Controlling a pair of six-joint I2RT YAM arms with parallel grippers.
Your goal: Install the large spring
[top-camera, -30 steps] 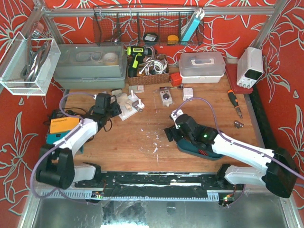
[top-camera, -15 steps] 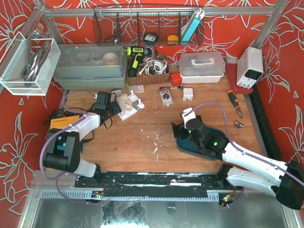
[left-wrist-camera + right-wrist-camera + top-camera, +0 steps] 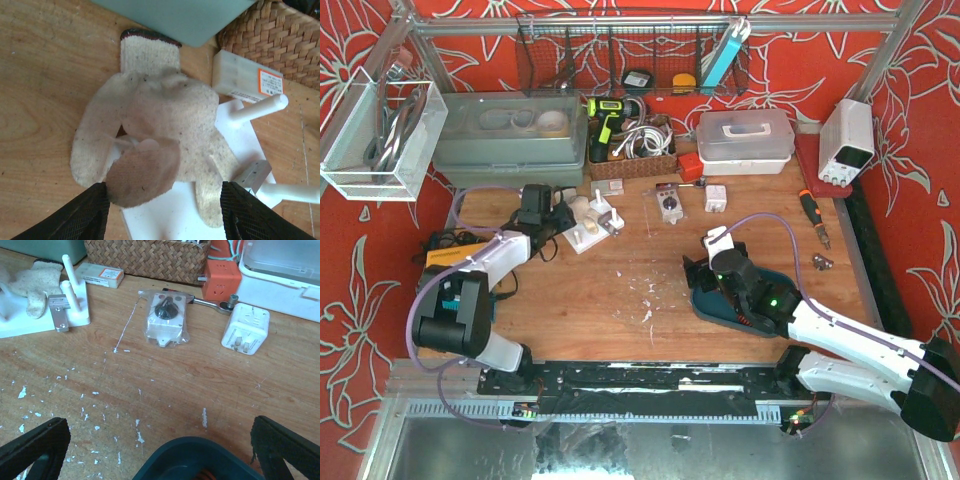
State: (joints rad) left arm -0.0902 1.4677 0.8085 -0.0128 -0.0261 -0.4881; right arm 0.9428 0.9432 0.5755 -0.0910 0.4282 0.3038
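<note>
The large spring does not show clearly in any view. A white fixture (image 3: 592, 222) with upright pegs (image 3: 257, 107) stands at the back left, and a knitted glove (image 3: 165, 110) lies draped over its base. My left gripper (image 3: 165, 217) hovers open just above the glove and the white base, with nothing between its fingers (image 3: 85, 215). My right gripper (image 3: 162, 455) is wide open over the far rim of a dark teal tray (image 3: 200, 450). A sliver of orange shows inside the tray; I cannot tell what it is.
A small metal block (image 3: 252, 175) sits on the fixture beside the glove. A bagged black knob (image 3: 167, 320), a white plug adapter (image 3: 245, 330) and an orange cube (image 3: 221, 282) lie ahead of the right gripper. A wicker basket (image 3: 630, 160), grey bin (image 3: 510, 140) and white box (image 3: 745, 140) line the back.
My left gripper has edged back a little at the glove on the fixture. The right arm pulled back to the right over the tray, then held still.
</note>
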